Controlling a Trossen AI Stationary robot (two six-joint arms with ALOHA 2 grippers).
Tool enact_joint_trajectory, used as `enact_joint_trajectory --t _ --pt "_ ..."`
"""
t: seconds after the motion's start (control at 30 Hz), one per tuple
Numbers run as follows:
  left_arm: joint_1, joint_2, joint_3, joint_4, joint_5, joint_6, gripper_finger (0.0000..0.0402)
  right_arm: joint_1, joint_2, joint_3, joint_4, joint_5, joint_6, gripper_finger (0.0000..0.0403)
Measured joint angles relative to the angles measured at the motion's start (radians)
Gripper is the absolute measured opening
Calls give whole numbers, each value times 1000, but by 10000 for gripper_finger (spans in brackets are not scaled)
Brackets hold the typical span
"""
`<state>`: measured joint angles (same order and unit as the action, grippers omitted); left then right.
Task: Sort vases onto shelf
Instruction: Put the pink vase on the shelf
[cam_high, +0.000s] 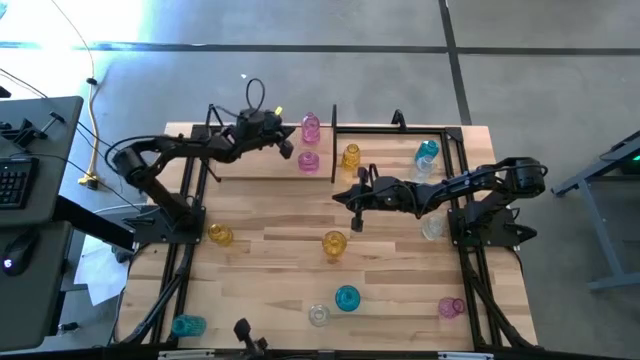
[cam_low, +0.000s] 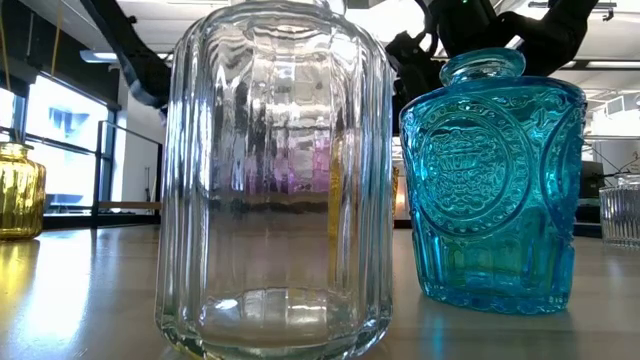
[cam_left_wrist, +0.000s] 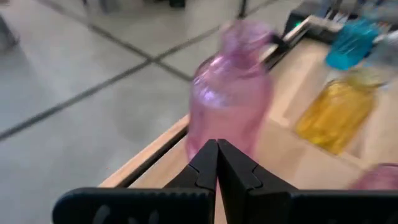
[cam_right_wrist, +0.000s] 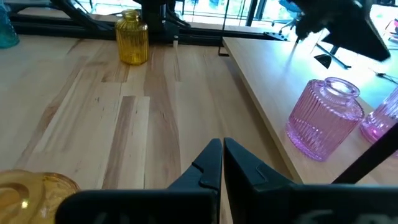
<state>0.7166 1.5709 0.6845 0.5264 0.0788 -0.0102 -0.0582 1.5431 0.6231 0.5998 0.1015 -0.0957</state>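
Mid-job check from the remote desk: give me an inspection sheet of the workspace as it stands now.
Surface: light wood table, mostly bare at its middle.
Job's things: shelf at the far edge holds two pink vases, an amber vase, a teal vase and a clear one; others stand loose on the table, among them an amber one and a teal one.
Clutter: nothing seen.
Grippers: left pincer shut, empty, just short of a pink vase; right pincer shut, empty, over bare table.
Cables: a looped cable on the left arm.
Surroundings: desk with keyboard at left; grey floor.
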Motion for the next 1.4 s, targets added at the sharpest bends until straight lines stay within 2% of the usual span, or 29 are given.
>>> enact_joint_trajectory --t 0.1,0.2,0.43,0.6,0.7,0.87,1.03,1.17,1.27,1.4 --pt "-34 -64 -77 62 1 31 0 4 -38 5 -49 3 21 0" --pt "-69 -131 -125 86 1 48 0 24 -92 45 -196 29 44 0" --pt "-143 -241 -183 89 44 79 0 156 -148 266 -793 157 219 0" --pt "-187 -271 -208 99 51 109 0 287 -137 461 -1273 164 554 0" --pt "-205 -270 -214 98 50 118 0 388 -131 547 -1484 134 785 3" --pt "-230 -265 -214 103 50 119 0 573 -129 631 -1759 35 1227 46" --pt "-245 -265 -214 108 50 124 0 764 -129 645 -1907 -110 1644 124" --pt "-256 -265 -214 107 50 127 0 880 -129 645 -1917 -192 1852 179" --pt "-262 -265 -214 107 50 127 0 953 -129 645 -1920 -219 1953 198" --pt "-262 -265 -214 107 50 119 0 1035 -129 645 -1924 -226 2039 197"
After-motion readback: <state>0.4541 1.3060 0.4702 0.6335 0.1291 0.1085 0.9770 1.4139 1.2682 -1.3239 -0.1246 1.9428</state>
